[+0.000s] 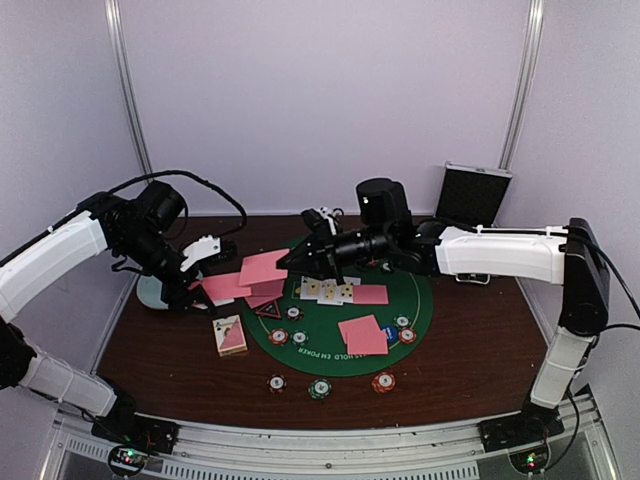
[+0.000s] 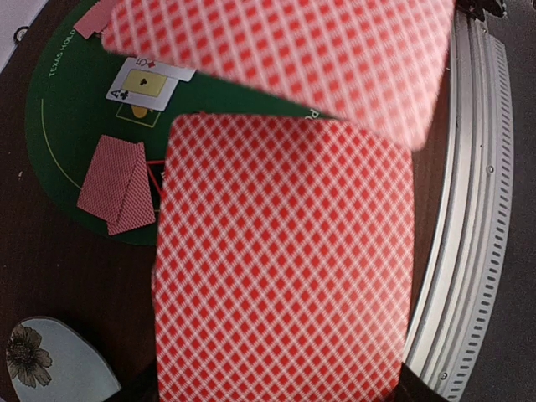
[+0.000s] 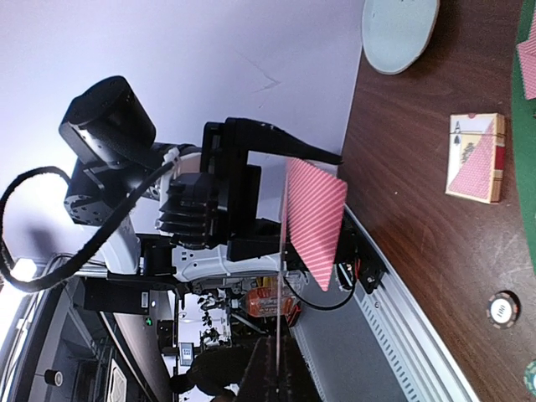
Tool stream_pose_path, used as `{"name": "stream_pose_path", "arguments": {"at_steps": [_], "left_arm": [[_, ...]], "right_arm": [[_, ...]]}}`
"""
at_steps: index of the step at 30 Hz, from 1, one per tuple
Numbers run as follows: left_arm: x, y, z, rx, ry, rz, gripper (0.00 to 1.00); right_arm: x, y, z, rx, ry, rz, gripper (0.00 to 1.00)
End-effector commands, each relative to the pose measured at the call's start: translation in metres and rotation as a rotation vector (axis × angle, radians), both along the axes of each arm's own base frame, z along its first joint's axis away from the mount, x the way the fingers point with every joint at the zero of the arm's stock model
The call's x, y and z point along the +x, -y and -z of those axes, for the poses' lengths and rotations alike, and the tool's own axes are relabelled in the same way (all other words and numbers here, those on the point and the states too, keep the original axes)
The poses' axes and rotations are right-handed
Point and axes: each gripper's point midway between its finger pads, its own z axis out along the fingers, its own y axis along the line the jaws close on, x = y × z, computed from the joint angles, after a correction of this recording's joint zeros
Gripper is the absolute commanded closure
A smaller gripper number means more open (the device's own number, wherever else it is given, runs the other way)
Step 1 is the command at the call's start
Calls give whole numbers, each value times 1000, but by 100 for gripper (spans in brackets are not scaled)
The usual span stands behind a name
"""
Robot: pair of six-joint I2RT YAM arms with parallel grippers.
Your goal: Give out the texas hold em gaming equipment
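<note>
Presently in hand: right fingers (image 1: 295, 258) clenched on one pink-backed playing card (image 1: 262, 268), over the green mat's (image 1: 420, 310) left rim.
Left fingers (image 3: 285, 144): clamped on the held cards (image 1: 222, 288), just beside.
Advice: draw flat and sideways, so that one card alone leaves.
Obstacles: triangular marker (image 1: 268, 310) and face-up cards (image 1: 325, 290) lie beneath.

Both arms are wearing glossy white shells over their long links, the left arm (image 1: 50, 258) and the right arm (image 1: 500, 255) alike, with black motor housings bulging at the joints. The left end effector (image 3: 335, 216) is showing black fingers on a ribbed black body. A black cable (image 1: 215, 190) is looping off its wrist. Small green lights (image 1: 125, 458) are glowing by the black bases (image 1: 135, 432).
</note>
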Motion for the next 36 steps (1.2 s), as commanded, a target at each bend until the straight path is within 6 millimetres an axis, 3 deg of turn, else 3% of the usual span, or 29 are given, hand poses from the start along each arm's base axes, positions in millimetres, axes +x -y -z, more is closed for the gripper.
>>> {"name": "stream_pose_path", "arguments": {"at_steps": [1, 10, 15, 19, 23, 29, 36], "left_arm": [[3, 4, -10, -37, 50, 12, 100], [3, -2, -3, -10, 60, 5, 100], [2, -5, 1, 0, 65, 4, 100], [3, -12, 6, 6, 65, -12, 100], [4, -21, 11, 12, 61, -26, 100], [1, -40, 17, -17, 67, -32, 100], [-2, -74, 43, -2, 81, -36, 100]], "right_arm": [[18, 43, -6, -35, 69, 50, 100], [81, 152, 76, -292, 24, 225, 100], [101, 193, 129, -421, -23, 267, 100], [109, 210, 166, -520, -45, 267, 100], [114, 221, 189, -590, -57, 269, 100], [123, 233, 211, -657, -59, 283, 100], [129, 238, 222, -657, -73, 291, 100]]}}
